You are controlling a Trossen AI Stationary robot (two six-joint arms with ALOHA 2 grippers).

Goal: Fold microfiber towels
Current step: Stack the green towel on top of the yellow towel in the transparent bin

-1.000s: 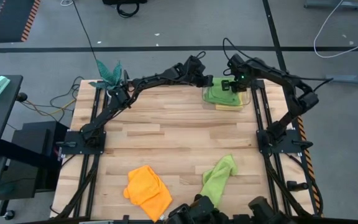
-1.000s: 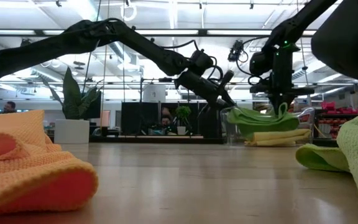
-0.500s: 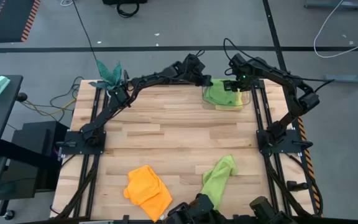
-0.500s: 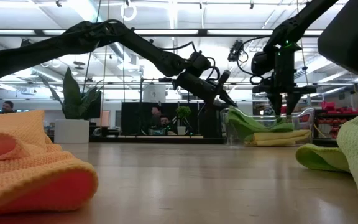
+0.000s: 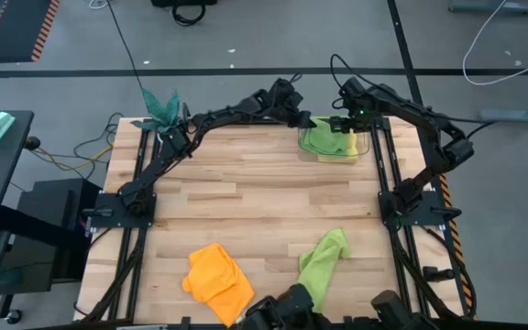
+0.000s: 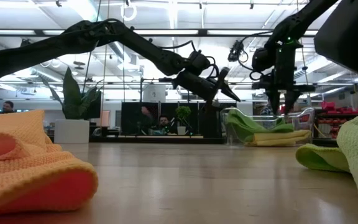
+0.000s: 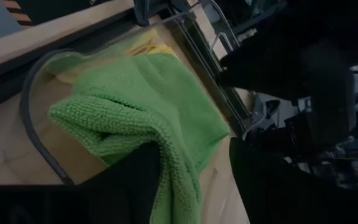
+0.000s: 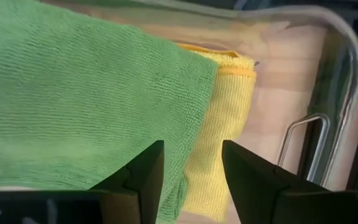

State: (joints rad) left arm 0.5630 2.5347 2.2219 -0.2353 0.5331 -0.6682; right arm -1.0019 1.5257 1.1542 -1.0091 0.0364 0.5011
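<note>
A: Two grippers, both at the far right corner of the table. The left gripper (image 5: pixel 308 120) hangs at the far-left edge of the clear tray (image 5: pixel 365 151), its fingers spread with nothing between them; the right gripper (image 5: pixel 342 127) stands just over the tray, its fingers spread too.

B: And the cloths?

A: A folded green towel (image 5: pixel 324 137) lies in the tray on top of a folded yellow towel (image 8: pixel 222 134), whose edge peeks out along one side. Well apart, at the near side of the table, an orange towel (image 5: pixel 216 276) and a second green towel (image 5: pixel 323 258) lie crumpled, not yet folded.

B: How will those handle?

A: My guess: light, soft and floppy, with a fuzzy nap that should grip well. They would sag and bunch if pinched mid-cloth, so I'd take a corner or a hem, one in each gripper, and lay it flat before folding.

B: What differs from a second ago?

A: Then both grippers were pinching the green towel, holding it bunched above the tray. Now they have let go, it has settled flatter onto the yellow one, and the left gripper has drawn back a little
</note>
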